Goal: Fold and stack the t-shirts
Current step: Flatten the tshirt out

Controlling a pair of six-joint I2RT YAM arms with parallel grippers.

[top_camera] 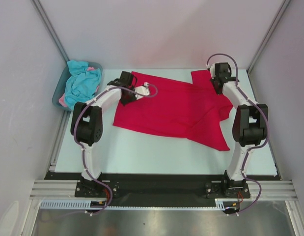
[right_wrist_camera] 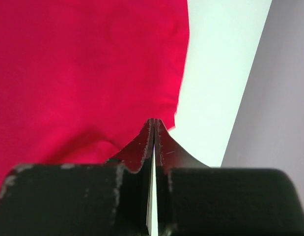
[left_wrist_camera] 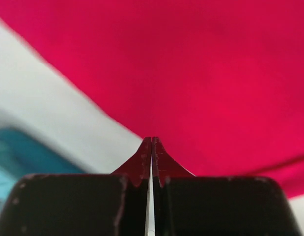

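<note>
A crimson red t-shirt point(top_camera: 176, 108) lies spread across the far half of the table. My left gripper point(top_camera: 128, 93) hangs low over its far left edge. In the left wrist view the gripper point(left_wrist_camera: 152, 141) is shut, its tips at the border of the red cloth point(left_wrist_camera: 215, 73), with no cloth seen between them. My right gripper point(top_camera: 216, 83) is over the shirt's far right part. In the right wrist view the gripper point(right_wrist_camera: 153, 121) is shut at the edge of the red cloth point(right_wrist_camera: 83, 73), with nothing seen in it. A turquoise t-shirt point(top_camera: 83, 83) and a bit of pink cloth point(top_camera: 63, 102) lie crumpled in the tub.
The grey-blue tub point(top_camera: 57, 96) stands at the far left, beside the pale table point(top_camera: 142, 147). A blurred teal patch point(left_wrist_camera: 14, 147) shows low left in the left wrist view. Grey enclosure walls stand close on both sides, the right one point(right_wrist_camera: 279, 98) near my right gripper.
</note>
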